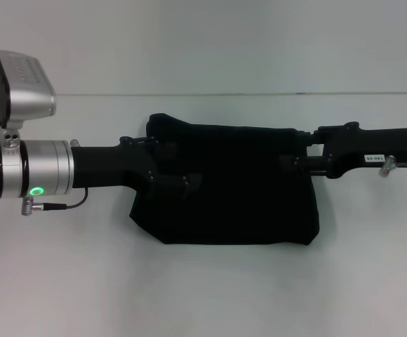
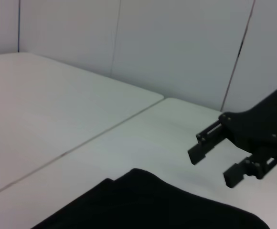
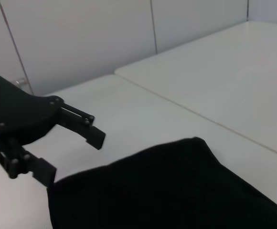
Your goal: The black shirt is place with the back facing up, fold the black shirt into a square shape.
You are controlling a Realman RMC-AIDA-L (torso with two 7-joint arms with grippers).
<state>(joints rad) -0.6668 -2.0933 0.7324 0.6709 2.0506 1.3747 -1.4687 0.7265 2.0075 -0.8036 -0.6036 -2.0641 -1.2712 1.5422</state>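
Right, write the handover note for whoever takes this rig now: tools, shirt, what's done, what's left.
The left tool is open and empty, at the left edge of the shirt.
The right tool is open and empty, at its right edge.
The shirt lies mid-table, folded into a compact block, no sleeves showing.
Left to do: the block looks wider than deep, so probably one more side-to-side fold to square it.
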